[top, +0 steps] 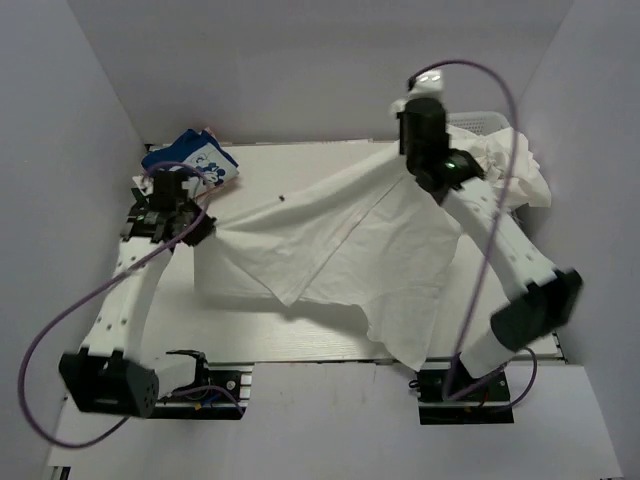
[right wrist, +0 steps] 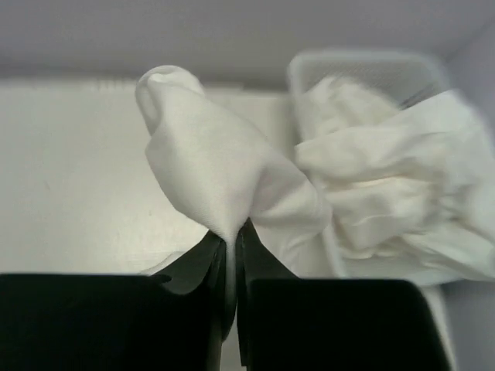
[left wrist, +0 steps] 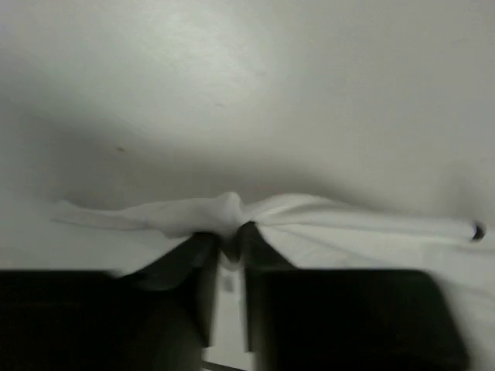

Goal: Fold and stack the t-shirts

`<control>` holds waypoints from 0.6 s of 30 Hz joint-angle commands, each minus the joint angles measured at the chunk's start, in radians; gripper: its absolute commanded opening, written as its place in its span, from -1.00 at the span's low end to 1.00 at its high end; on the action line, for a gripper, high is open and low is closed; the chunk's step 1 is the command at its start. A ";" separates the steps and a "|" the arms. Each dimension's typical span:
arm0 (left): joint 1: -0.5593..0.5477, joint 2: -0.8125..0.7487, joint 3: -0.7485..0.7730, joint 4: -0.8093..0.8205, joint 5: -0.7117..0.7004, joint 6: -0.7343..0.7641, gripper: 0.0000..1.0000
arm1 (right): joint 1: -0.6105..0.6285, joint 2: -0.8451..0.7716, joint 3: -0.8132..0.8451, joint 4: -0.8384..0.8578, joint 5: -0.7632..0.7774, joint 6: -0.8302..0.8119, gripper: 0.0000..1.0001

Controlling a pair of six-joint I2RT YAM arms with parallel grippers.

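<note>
Spreading step: the white t-shirt (top: 340,250) hangs stretched across mid-frame above the table (top: 290,165), one edge pinched by the left fingers (left wrist: 197,259), another by the right fingers (right wrist: 201,263); next, I judge, lower it flat for folding.

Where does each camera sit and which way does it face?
Top external: above, behind the bases, looking down on the table; left arm and right arm show.
Left wrist: on that wrist, looking past the left end effector, shut on the white t-shirt.
Right wrist: likewise, past the right end effector toward the basket.
Shared: all show that t-shirt; top and right wrist show the basket.
</note>
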 commanded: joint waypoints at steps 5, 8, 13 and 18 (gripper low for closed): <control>0.026 0.206 -0.005 -0.135 -0.125 -0.039 1.00 | -0.042 0.416 0.224 -0.280 -0.400 0.095 0.81; 0.026 0.172 0.004 -0.101 -0.094 -0.024 1.00 | -0.040 0.361 0.142 -0.236 -0.481 0.121 0.81; 0.000 0.101 -0.029 -0.062 0.041 0.082 1.00 | -0.040 0.148 -0.137 -0.173 -0.529 0.233 0.81; -0.035 0.031 -0.219 0.030 0.415 0.187 1.00 | -0.039 -0.045 -0.462 -0.116 -0.596 0.397 0.81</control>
